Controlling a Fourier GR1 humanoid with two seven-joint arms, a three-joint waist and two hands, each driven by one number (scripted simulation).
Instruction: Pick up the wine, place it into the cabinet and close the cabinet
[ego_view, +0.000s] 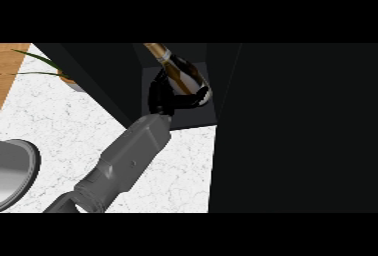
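the wine is a dark bottle with a gold foil neck and a pale label edge low on its body. it lies tilted, neck pointing toward 11 o'clock and base toward 5 o'clock, high in the view just left of centre. it sits within the open front of the cabinet, a black box filling the right side and top, whose door stands open as a dark panel at the right.

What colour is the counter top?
White with faint grey veins, like marble; the head view shows it.
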